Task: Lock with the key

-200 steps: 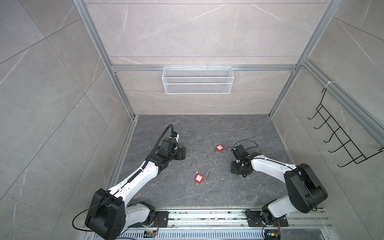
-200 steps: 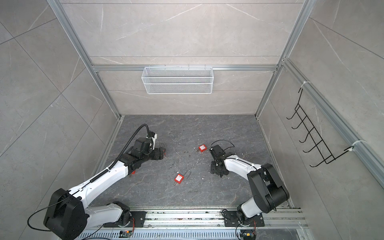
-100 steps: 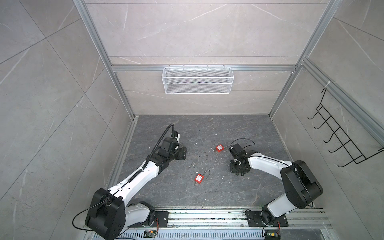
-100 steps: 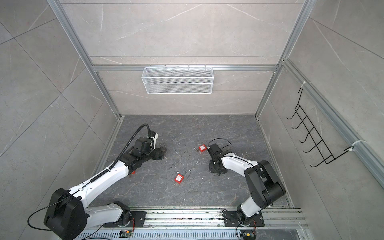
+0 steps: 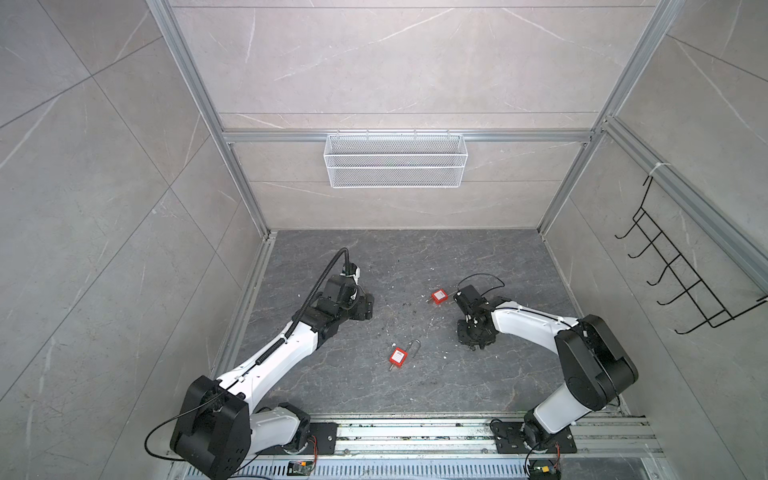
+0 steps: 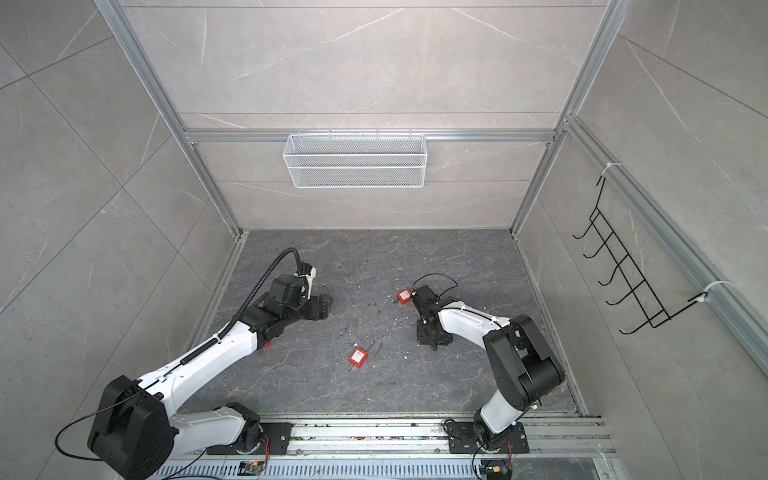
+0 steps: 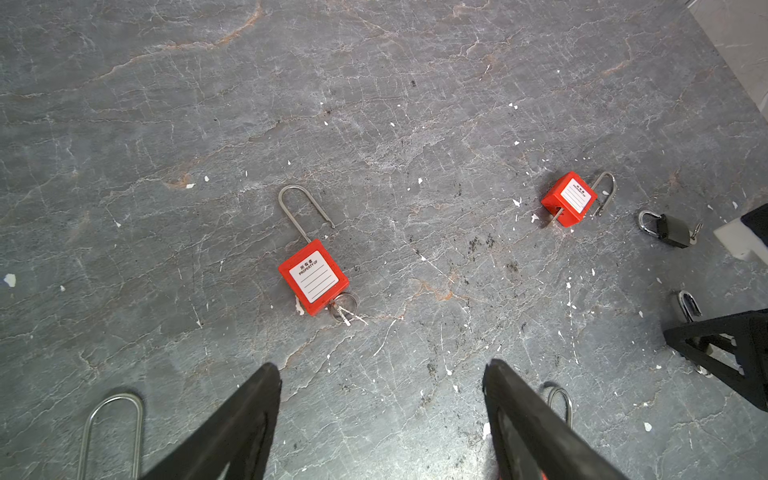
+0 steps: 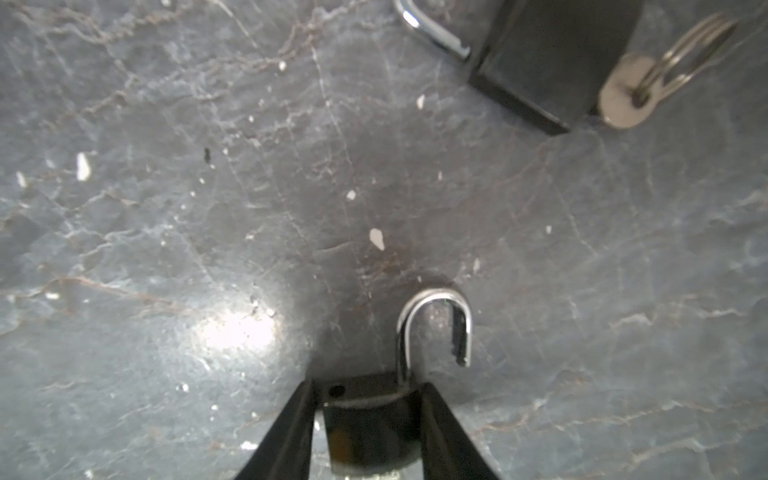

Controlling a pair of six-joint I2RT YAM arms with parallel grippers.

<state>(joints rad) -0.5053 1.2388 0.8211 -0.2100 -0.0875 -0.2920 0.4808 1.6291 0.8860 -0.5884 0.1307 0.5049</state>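
In the right wrist view a small black padlock (image 8: 370, 419) with its chrome shackle (image 8: 434, 328) swung open sits between my right gripper's (image 8: 368, 415) fingers, which press on both sides of its body. In both top views that gripper (image 5: 476, 336) (image 6: 432, 336) is low on the dark floor, right of centre. A second black padlock (image 8: 548, 58) with a key (image 8: 623, 97) on a ring lies just beyond. My left gripper (image 7: 380, 370) (image 5: 365, 307) hangs open over bare floor, holding nothing.
A red padlock (image 7: 313, 276) (image 5: 398, 357) with an open long shackle and a key ring lies mid-floor. A second red padlock (image 7: 569, 199) (image 5: 439, 296) lies by the right arm. The shackles (image 7: 112, 432) of more red padlocks show beside the left fingers. A wire basket (image 5: 395, 160) and a hook rack (image 5: 685, 282) hang on the walls.
The right arm has shifted a little to the left with its gripper staying low at the same spot on the floor. The left arm has not moved.
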